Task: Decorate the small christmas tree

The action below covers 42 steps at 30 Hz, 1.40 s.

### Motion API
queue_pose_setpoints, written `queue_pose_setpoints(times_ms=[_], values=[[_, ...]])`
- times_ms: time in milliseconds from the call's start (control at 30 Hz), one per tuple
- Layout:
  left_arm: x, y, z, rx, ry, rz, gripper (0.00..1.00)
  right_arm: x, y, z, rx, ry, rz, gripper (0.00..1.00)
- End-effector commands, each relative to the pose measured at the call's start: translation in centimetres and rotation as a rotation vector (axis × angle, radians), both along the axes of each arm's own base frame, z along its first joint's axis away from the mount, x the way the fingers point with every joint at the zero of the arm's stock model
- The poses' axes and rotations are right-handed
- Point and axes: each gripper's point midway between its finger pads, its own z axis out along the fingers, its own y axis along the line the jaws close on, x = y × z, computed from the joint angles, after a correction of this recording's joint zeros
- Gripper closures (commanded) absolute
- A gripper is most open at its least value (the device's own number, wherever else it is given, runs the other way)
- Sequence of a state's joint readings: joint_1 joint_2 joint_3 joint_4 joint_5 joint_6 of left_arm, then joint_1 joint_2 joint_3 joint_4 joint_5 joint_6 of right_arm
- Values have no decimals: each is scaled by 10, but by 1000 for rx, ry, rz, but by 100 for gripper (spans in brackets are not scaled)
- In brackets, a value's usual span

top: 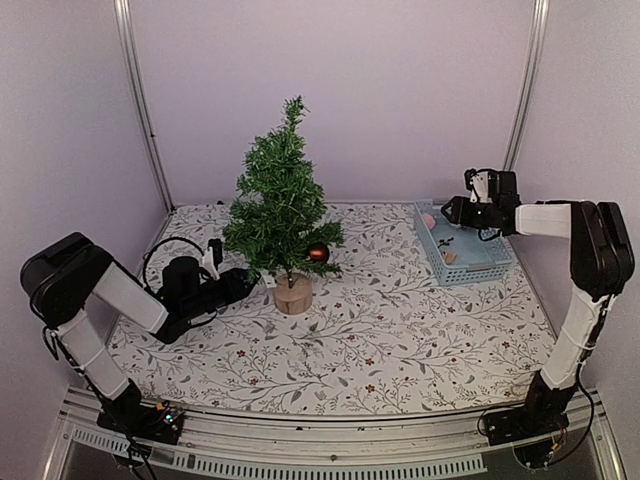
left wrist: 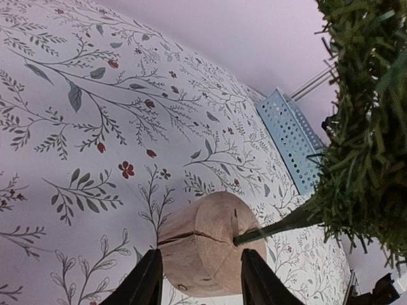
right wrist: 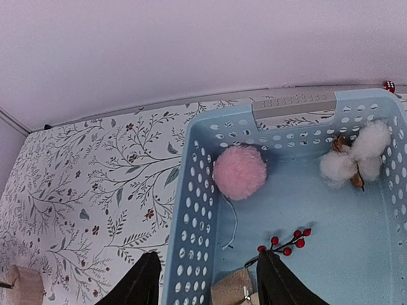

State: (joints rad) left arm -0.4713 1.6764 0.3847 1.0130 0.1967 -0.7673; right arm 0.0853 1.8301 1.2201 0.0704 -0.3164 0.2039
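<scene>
The small christmas tree (top: 278, 205) stands mid-table on its pale wooden stump (top: 293, 296), a red bauble (top: 318, 253) hanging low on its right side. My left gripper (top: 250, 280) reaches in from the left at stump height. In the left wrist view the stump (left wrist: 191, 229) shows through the gap of that gripper (left wrist: 200, 254), beyond the fingertips. My right gripper (top: 447, 213) hovers open over the blue basket (top: 432, 257). From the right wrist, its gripper (right wrist: 206, 254) straddles the basket's left wall (right wrist: 191, 216), holding nothing.
Inside the basket lie a pink pompom (right wrist: 240, 171) with a string, a white cotton tuft (right wrist: 353, 159), a red berry sprig (right wrist: 286, 243) and a burlap piece (right wrist: 230, 289). Floral cloth (top: 400, 330) covers the table. Walls enclose the back and sides.
</scene>
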Motion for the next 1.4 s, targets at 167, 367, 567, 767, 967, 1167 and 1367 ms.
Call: queue_pose_setpoints(times_ms=[167,367,567,767,967,1167,1367], values=[[11,-3,4,0,-23,-7,57,62,3,-54,-47,75,-11,48],[12,-3,5,14,-28,-4,57,82,10,-75,-19,110,9,49],[14,-4,0,21,-16,-5,57,89,17,-102,23,167,25,49],[13,-5,-1,18,-13,-10,57,83,15,-107,13,189,20,48],[13,-4,0,22,-15,-7,57,49,-3,-96,-12,183,-10,48],[12,-5,-1,23,-15,-13,57,40,-27,-63,-31,130,-49,45],[12,-4,-1,18,-13,-11,57,59,-57,-54,-72,97,-168,48]])
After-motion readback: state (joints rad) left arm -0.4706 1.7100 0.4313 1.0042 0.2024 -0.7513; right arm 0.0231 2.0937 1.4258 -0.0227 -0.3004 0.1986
